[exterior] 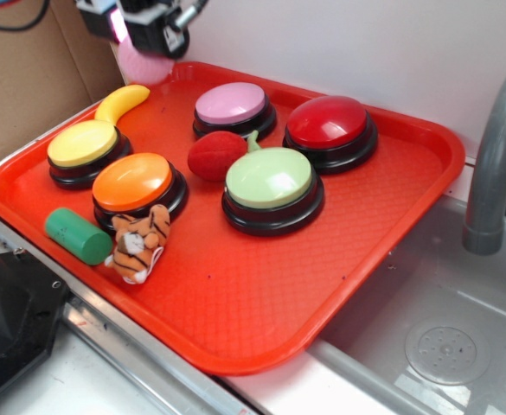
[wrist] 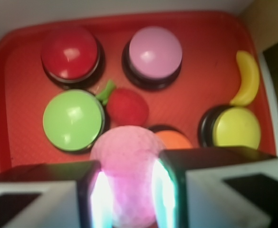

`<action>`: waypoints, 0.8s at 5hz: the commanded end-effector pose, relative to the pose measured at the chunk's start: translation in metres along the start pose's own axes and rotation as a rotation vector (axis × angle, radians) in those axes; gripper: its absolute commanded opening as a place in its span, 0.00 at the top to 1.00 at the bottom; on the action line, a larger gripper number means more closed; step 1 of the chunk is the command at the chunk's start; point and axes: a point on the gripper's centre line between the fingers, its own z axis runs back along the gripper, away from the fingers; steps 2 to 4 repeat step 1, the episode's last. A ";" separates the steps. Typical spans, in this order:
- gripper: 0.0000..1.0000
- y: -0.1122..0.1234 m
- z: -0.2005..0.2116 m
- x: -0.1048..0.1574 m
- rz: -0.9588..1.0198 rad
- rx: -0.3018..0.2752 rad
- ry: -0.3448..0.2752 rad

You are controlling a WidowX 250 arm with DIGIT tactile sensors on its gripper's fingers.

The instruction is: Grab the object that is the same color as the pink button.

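My gripper [exterior: 144,47] is at the top left of the exterior view, raised above the far left corner of the red tray [exterior: 382,233]. It is shut on the small light-pink dimpled ball [exterior: 142,65], which hangs below it clear of the tray. In the wrist view the ball [wrist: 127,161] sits squeezed between the two fingers [wrist: 93,194], with the gripper [wrist: 128,190] looking down on the tray. The pink button [exterior: 233,105], pale mauve dome on a black base, stands at the tray's back; it also shows in the wrist view [wrist: 154,53].
On the tray stand a red button [exterior: 330,128], a green button [exterior: 272,186], an orange button [exterior: 137,186] and a yellow button [exterior: 86,149]. A red plush fruit [exterior: 218,154], a banana [exterior: 121,102], a green cylinder [exterior: 78,233] and a toy tiger [exterior: 138,242] lie there. A sink [exterior: 443,346] with a grey faucet [exterior: 495,156] is at the right.
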 end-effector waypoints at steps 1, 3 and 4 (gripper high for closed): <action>1.00 0.035 0.007 0.012 0.037 -0.089 0.056; 1.00 0.035 0.007 0.012 0.037 -0.089 0.056; 1.00 0.035 0.007 0.012 0.037 -0.089 0.056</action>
